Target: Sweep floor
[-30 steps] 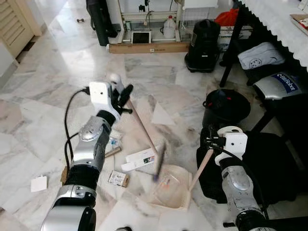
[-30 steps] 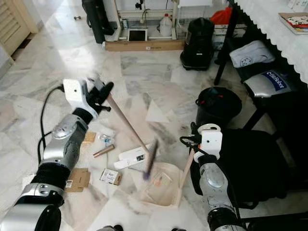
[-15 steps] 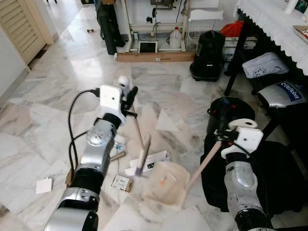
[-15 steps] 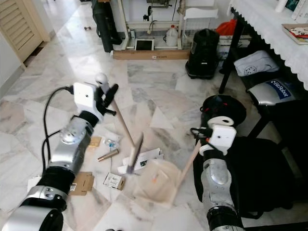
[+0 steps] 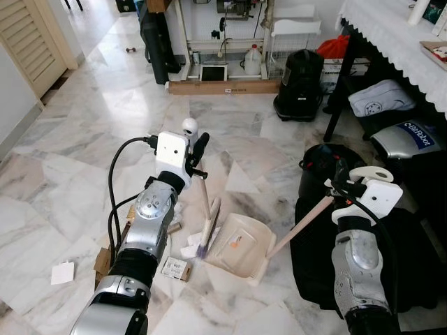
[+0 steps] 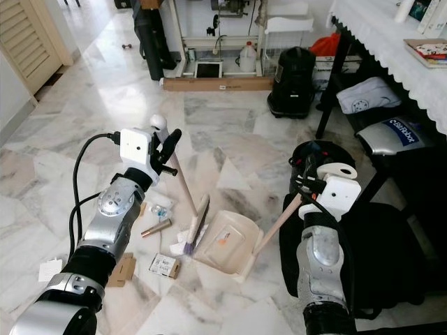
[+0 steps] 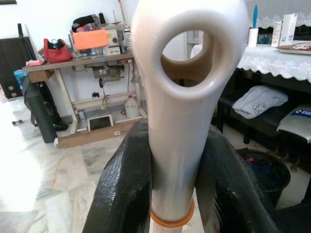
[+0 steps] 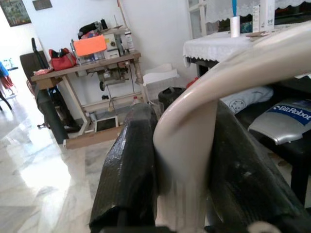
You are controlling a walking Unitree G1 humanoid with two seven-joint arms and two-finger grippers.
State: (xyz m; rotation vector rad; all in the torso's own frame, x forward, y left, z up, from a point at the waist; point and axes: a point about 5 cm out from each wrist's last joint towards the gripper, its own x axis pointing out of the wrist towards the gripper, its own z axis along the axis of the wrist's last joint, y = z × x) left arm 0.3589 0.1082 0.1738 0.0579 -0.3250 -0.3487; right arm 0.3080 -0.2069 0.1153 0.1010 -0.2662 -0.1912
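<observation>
Left eye view: nearest, a card packet (image 5: 172, 267) and a white scrap (image 5: 61, 272) lie on the marble floor (image 5: 56, 195), with brown cardboard (image 5: 102, 261) beside the left arm. Just past them the broom (image 5: 207, 223) has its purple bristle tip down on white paper (image 5: 190, 248), touching the near-left edge of the dustpan (image 5: 239, 243). Left tool (image 5: 196, 155) is pinched on the broom's white handle top; left wrist view has both fingers (image 7: 125, 184) pressed on it. Right tool (image 5: 342, 185) is clamped on the dustpan handle (image 5: 297, 228); right wrist view has its fingers (image 8: 127, 165) squeezing the beige grip.

Change: a second ago the bristles were over the pan itself; now they sit back on the left of it, by the paper, and the pan is tilted up more toward the broom. The camera also rose, so part of the shift is view only. An orange bit (image 5: 237, 241) lies in the pan. Reads as broom reset for another stroke; the task is partway, as paper, packet, a small tube (image 6: 156, 227) and scraps are left outside the pan.

Room: open floor left and ahead of the left arm. Right is tight: black bin (image 5: 323, 164) just behind the right tool, dark bag (image 5: 412, 244) beside that arm, bench (image 5: 391, 112) with bags beyond. Far off are a black canister (image 5: 301, 73), plank (image 5: 223, 86) and sewing surface (image 5: 230, 28), close together.
</observation>
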